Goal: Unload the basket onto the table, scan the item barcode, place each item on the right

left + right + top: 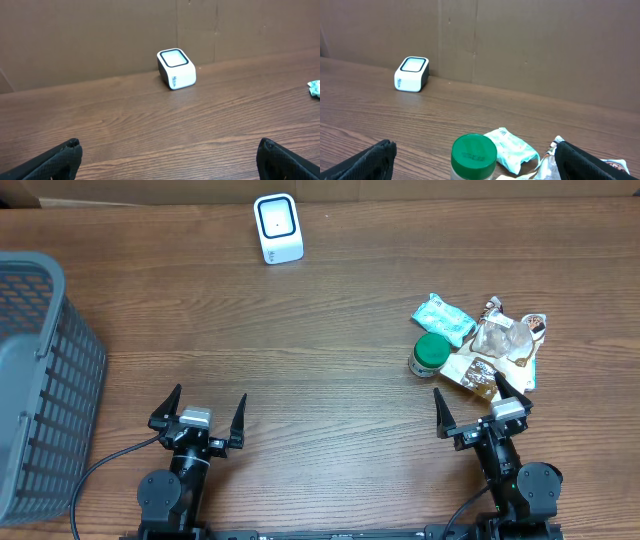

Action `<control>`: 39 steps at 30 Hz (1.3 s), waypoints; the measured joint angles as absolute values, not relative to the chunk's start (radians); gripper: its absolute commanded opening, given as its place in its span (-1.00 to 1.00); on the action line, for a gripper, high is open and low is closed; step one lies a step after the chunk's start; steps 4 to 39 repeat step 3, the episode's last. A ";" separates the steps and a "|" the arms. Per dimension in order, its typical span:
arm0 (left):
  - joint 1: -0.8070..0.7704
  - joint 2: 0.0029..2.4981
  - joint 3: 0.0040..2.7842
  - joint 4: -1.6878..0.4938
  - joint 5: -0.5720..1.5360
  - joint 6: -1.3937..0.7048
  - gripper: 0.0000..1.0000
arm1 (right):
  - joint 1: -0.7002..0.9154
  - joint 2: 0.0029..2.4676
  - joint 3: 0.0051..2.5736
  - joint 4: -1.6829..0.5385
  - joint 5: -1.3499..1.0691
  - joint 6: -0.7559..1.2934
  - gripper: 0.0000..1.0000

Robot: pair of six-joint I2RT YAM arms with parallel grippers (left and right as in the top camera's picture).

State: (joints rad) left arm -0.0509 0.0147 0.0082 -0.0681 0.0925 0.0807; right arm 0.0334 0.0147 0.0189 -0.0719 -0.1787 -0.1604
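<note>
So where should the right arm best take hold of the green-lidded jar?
Probably by the round green lid of the jar, coming down from above: it stands upright, and the packets crowd its right and far sides lower down.

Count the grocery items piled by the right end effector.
4 visible: green-lidded round jar at front left, mint-green soft packet behind it, clear crinkly bag at right, white-and-brown printed pouch beneath that. They overlap, so more may be hidden.
</note>
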 measured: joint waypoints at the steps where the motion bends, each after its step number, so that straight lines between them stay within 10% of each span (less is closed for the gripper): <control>1: -0.051 0.015 0.008 -0.068 0.093 0.081 0.99 | 0.033 0.015 0.019 -0.072 -0.178 -0.161 1.00; 39: -0.051 0.015 0.008 -0.068 0.093 0.081 1.00 | 0.033 0.015 0.019 -0.072 -0.179 -0.161 1.00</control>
